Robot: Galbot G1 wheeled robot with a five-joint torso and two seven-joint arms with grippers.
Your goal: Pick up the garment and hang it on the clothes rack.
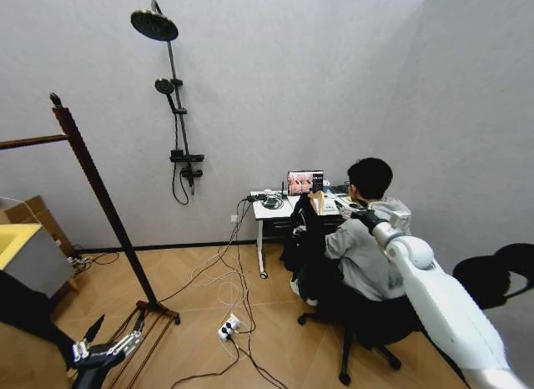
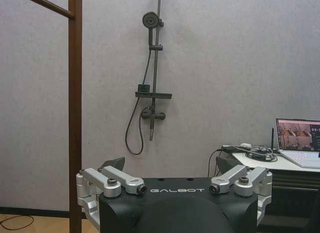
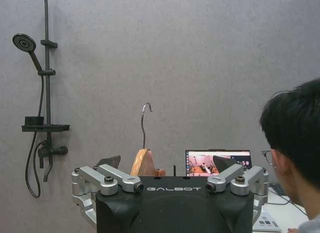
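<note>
Right now my right gripper (image 1: 360,214) is stretched out well to the right of the clothes rack (image 1: 98,189), reaching for the garment (image 1: 304,239) by its wooden hanger (image 3: 144,163). In my right wrist view the hanger's pale shoulder sits between my fingers and its metal hook (image 3: 144,124) stands upright above them, but the claw is still open, not yet closed on the hanger. The dark cloth hangs down, far from the rack, in front of a seated person (image 1: 363,243) at a desk (image 1: 279,209).

My left gripper (image 1: 104,349) waits low near the foot of the rack, fingers spread wide and holding nothing.

What worries me: the rack's bar (image 1: 33,141) lies a long way across from the garment, and the person and chair (image 1: 359,330) are just beside it. Once I hold the hanger, swinging toward the rack could drag the cloth over them, and a snag would twist the hanger in my grip. Cables (image 1: 225,297) and a power strip (image 1: 228,326) lie on the floor between me and the rack; driving over them could jolt the hanger loose. The hook may also meet the bar at an angle and slip off.

The only writing I can read is "GALBOT" on both gripper housings; the laptop (image 1: 304,183) screen is too small to make out.
</note>
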